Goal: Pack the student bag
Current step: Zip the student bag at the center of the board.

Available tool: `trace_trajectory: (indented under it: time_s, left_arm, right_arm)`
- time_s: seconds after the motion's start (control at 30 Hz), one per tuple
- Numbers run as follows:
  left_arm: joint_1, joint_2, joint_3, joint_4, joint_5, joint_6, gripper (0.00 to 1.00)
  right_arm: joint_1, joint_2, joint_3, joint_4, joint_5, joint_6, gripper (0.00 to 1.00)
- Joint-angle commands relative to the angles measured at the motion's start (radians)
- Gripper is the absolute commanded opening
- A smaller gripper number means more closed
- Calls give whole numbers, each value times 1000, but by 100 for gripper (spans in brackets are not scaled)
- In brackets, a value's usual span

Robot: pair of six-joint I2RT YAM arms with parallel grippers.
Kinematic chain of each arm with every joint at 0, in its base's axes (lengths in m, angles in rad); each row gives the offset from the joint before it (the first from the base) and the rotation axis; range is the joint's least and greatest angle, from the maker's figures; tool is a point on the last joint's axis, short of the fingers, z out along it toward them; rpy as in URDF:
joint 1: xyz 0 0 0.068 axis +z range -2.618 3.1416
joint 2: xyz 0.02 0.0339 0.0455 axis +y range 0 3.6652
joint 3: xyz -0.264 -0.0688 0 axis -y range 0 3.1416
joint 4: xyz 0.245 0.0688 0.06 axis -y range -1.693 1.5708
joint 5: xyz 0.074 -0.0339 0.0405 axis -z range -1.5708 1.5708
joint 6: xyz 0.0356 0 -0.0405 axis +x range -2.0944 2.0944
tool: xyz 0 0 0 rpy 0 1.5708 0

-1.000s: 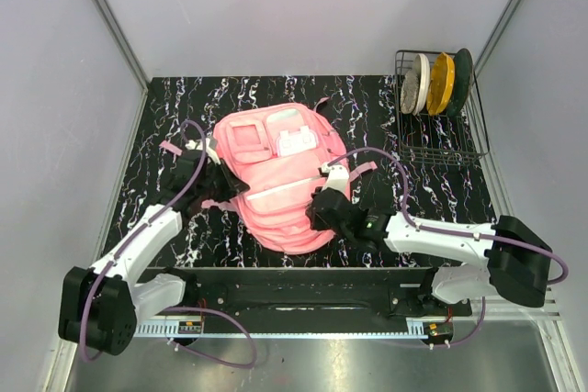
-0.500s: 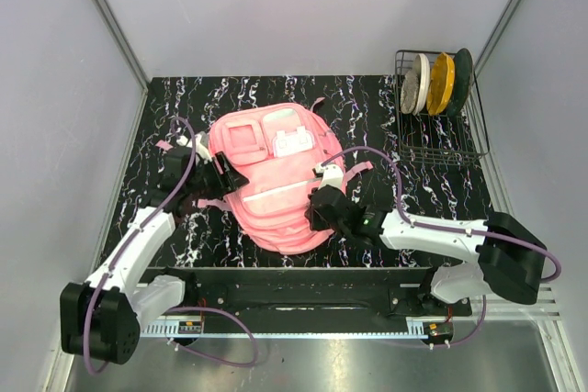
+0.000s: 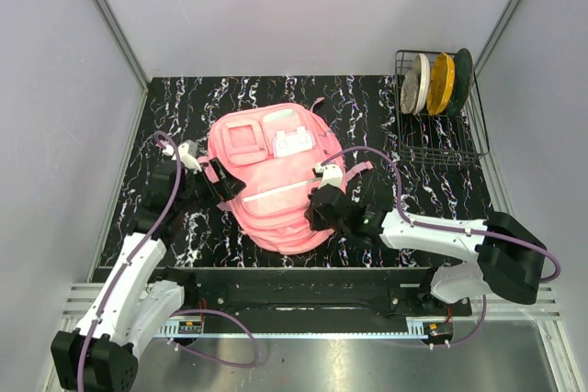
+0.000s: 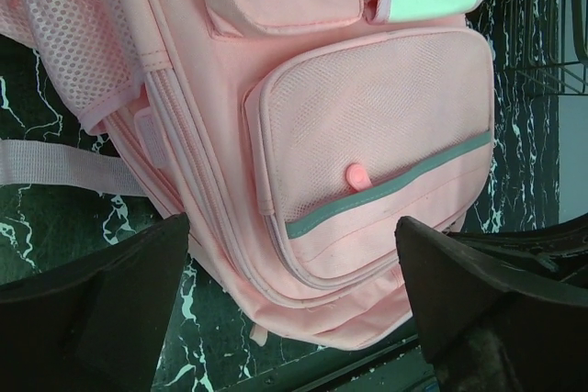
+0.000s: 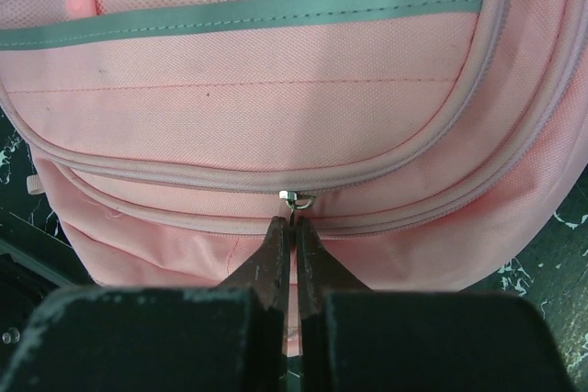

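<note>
The student bag [image 3: 276, 181], a large pink backpack, lies flat on the black marbled table with its mint-trimmed mesh pocket [image 4: 386, 135] facing up. My left gripper [image 3: 219, 188] is open at the bag's left side. Its wide-apart fingers [image 4: 92, 309] hold nothing, and the bag's edge [image 4: 303, 273] lies beyond them. My right gripper [image 3: 317, 210] is at the bag's near right edge. It [image 5: 294, 223] is shut on the thin metal zipper pull [image 5: 296, 199] of the curved main zipper.
A wire dish rack [image 3: 439, 126] with four upright plates stands at the back right. Pink straps [image 3: 170, 147] trail onto the table [image 3: 441, 199] on both sides of the bag. A black rail [image 3: 294, 282] runs along the near edge.
My left gripper has opened and drawn back leftward, off the bag's side. The bag has shifted slightly left. The right gripper stays shut at the zipper.
</note>
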State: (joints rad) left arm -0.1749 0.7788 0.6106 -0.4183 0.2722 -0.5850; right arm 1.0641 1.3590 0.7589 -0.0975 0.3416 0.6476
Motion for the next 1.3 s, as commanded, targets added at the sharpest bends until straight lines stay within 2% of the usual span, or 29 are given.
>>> trace_trajectory:
  time_s: [0.0,0.17,0.3,0.47,0.6,0.73,0.87,0.9,0.97,1.0,1.03,1.1,1.27]
  left_arm:
    - [3,-32,-17,-8,-7,-19,99]
    - [-47,-82,-84,16,-24,-128,99]
    - [-174,-124,-167,76,-96,-251,99]
    - [-274,-125,-253,223,-181,-380,99]
    - [-328,-67,-269,243,-232,-378,99]
    - [-333,-26,-276,265,-248,-369,97]
    - [-331,17,-259,265,-231,-303,65]
    - [-331,33,-244,263,-238,-293,49]
    - [-328,51,-213,234,-264,-247,33]
    - [-322,74,-166,216,-269,-225,14]
    - [-321,85,-141,173,-299,-185,7]
    - [-307,109,-77,139,-340,-139,0]
    - [-224,149,3,96,-294,10,0]
  right_arm:
    - [-10,-21,26,42,-18,-5,0]
    - [-15,-34,20,44,-19,1,0]
    - [-18,-47,13,42,-12,1,0]
    - [-18,-60,3,42,-16,14,0]
    - [-19,-69,-6,44,-26,32,0]
    - [-19,-89,-20,44,-32,47,0]
    - [-18,-113,-6,13,-39,-6,0]
    - [-19,-118,-6,7,-36,-17,0]
    - [-19,-136,-9,-2,-29,-51,0]
    - [-19,-142,-10,-8,-26,-61,0]
    - [-18,-150,-7,-14,-26,-69,0]
    - [-18,-156,-9,-21,-32,-92,0]
    - [-16,-147,-13,-10,-110,-117,0]
